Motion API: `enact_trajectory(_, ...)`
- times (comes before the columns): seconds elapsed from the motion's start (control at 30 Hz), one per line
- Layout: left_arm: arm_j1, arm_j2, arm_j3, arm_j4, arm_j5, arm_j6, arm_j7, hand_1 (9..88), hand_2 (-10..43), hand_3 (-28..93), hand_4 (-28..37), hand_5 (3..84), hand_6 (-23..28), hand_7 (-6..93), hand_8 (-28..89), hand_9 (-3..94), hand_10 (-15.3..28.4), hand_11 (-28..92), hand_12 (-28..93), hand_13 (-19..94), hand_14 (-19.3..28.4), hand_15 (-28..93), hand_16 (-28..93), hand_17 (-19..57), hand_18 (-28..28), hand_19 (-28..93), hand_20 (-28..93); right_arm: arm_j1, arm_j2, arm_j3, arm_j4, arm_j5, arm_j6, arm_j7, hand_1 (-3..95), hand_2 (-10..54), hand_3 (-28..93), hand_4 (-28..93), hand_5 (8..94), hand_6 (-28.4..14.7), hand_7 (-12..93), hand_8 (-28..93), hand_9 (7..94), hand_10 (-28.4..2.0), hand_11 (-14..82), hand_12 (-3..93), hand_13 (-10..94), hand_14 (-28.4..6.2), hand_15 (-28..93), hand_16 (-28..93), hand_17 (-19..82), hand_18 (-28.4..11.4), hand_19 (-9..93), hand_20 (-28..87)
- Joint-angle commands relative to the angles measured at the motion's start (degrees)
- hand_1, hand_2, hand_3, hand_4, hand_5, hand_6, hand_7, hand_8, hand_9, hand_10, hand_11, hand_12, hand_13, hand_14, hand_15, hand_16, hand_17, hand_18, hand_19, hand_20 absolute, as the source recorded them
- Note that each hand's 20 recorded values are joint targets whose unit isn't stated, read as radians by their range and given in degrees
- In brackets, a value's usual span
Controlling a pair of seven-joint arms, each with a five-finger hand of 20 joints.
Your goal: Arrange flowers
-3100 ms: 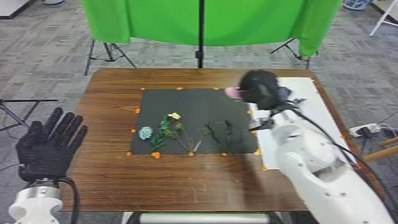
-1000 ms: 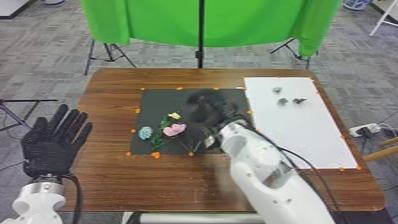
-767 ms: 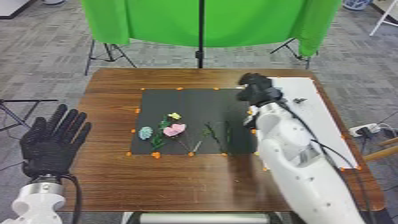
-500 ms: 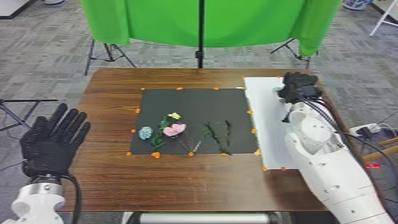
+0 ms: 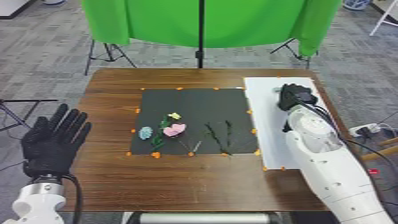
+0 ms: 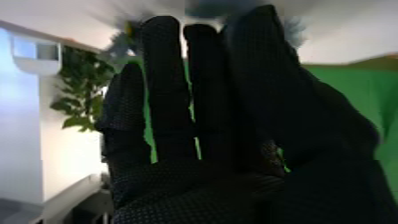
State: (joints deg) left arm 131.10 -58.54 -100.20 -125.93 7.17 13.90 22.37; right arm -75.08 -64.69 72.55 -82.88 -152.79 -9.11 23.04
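At our two o'clock, the right robot hand was straight-fingered, any hold unclear; we judged the small grey-green flower light, fragile, best pinched low.

The brown wooden rectangular bench is streaked with grain. Charcoal-black oblong mat; plain white oblong sheet; pink heart-shaped flower; small yellow blossom; pale blue oval flower cluster; orange dots; bright green hanging cloth; mottled grey carpet.

R robot hand now over wht sheet; pink flwr on mat.
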Motion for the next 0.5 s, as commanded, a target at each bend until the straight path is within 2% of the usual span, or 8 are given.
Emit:
enact_trajectory(0.03,0.4,-0.58,0.36,0.03,-0.55,0.39,-0.64,27.9,8.0,80,-28.3,43.7,8.2,9.8,-9,38.0,13.7,17,10,31,12.5,19,-2,-4.9,13.1,33,14,-2.3,1.0,-1.8,-3.3,1.2,5.3,0.2,65.3,-9.5,58,-28,78.6,1.2,30,1,83.3,-9.8,5.6,34.7,64,-8.2,40,42,28,-19.2,79,47)
enact_trajectory(0.23,1.4,-0.57,-0.29,-0.32,-0.91,0.46,-0.30,27.8,8.0,80,-28.3,43.8,8.1,9.8,-9,38.0,13.7,17,10,31,12.5,19,-2,-4.9,13.1,33,14,-3.4,2.7,-5.5,-14.0,3.5,7.3,-2.8,62.7,-9.5,63,-28,78.5,0.9,31,2,81.9,-10.2,5.3,35.3,61,-8.5,40,42,28,-19.5,79,47)
enact_trajectory(0.3,1.1,-0.43,-0.21,-0.19,-0.81,0.42,-0.50,27.7,7.9,80,-28.3,43.8,8.1,9.8,-9,38.1,13.7,17,10,32,12.5,19,-2,-4.8,13.1,33,14,-3.5,2.8,-7.2,-17.2,4.0,7.6,-4.7,62.0,-9.5,65,-28,78.7,0.7,31,2,80.5,-10.6,5.3,34.6,60,-8.6,40,41,28,-19.7,79,47)
enact_trajectory(0.5,0.6,-0.36,0.23,0.03,-0.95,0.18,-0.84,27.8,8.0,80,-28.3,43.7,8.1,9.9,-9,38.1,13.7,17,10,31,12.5,19,-2,-4.8,13.1,33,14,-2.7,0.6,-14.0,-22.1,6.1,3.6,-9.7,60.4,-9.5,68,-28,78.6,0.3,32,3,75.6,-11.8,9.5,29.3,57,-9.7,42,38,27,-19.9,79,46)
